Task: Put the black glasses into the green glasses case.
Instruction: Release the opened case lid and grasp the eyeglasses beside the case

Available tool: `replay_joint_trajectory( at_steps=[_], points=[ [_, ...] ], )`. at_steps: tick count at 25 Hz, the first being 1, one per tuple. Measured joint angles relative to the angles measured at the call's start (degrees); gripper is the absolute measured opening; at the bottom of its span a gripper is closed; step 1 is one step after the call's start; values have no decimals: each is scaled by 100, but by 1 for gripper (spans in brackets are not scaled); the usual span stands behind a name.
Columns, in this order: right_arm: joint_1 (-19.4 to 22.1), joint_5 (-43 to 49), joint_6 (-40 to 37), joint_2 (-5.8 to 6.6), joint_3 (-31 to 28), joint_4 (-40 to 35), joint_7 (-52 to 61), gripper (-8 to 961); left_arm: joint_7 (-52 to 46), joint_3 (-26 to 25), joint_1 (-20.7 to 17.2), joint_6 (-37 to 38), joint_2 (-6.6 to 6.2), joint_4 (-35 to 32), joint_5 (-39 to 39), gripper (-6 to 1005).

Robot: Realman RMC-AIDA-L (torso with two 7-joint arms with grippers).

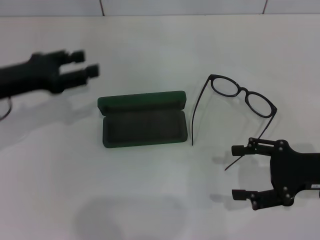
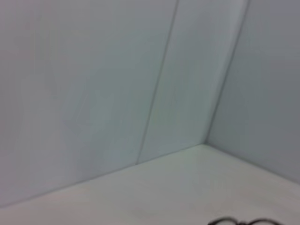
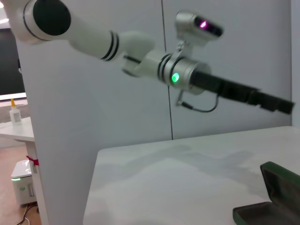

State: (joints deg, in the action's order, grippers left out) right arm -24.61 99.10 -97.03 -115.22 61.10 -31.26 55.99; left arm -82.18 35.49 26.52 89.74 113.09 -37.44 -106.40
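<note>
Lying opened on the table (image 1: 150, 200), the green glasses case (image 1: 143, 119) is readied for the black glasses (image 1: 243, 96), close to the spread-fingered right gripper (image 1: 240, 172), while the left gripper (image 1: 86, 65), also apart, is held clear.

Left end effector (image 1: 86, 64) hovers at far left, fingers parted; right end effector (image 1: 239, 172) low right, spread wide.

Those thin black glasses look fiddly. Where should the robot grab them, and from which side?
Probably at the bridge of the thin black-framed glasses, from above. They lie unfolded, temple arms spread toward the robot, right of the open dark green hard-shell case. The open right gripper is nearest; the left gripper hovers far left.
</note>
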Motion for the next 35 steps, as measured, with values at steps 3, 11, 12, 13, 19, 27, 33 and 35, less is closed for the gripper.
replay_joint_trajectory(
  at_steps=[3,11,12,13,19,27,33,35],
  points=[
    [5,-2,3,0,-1,0,6,870,422,-8,-384,161,17,-121,-14,653],
    [134,-23,55,6,-15,-2,4,869,1916,6,-1190,1043,201,-294,-188,654],
    [140,-23,77,9,-17,-1,4,869,2007,-1,-1249,1043,242,-300,-284,654],
    [144,-23,106,12,-18,0,4,869,2105,-22,-1331,1029,301,-300,-408,654],
    [151,-22,194,19,-451,-168,357,864,2279,-20,-1457,1021,426,-292,-542,658],
    [-252,266,707,150,-690,-1753,3097,828,2288,-12,-1500,1025,449,-255,-919,660],
    [-1287,1611,1091,444,-689,-2276,5480,812,2293,-4,-1506,1052,457,-260,-972,660],
    [-1657,2154,1158,514,-689,-2305,6165,811,2294,-3,-1490,1054,465,-258,-983,660]
  ],
)
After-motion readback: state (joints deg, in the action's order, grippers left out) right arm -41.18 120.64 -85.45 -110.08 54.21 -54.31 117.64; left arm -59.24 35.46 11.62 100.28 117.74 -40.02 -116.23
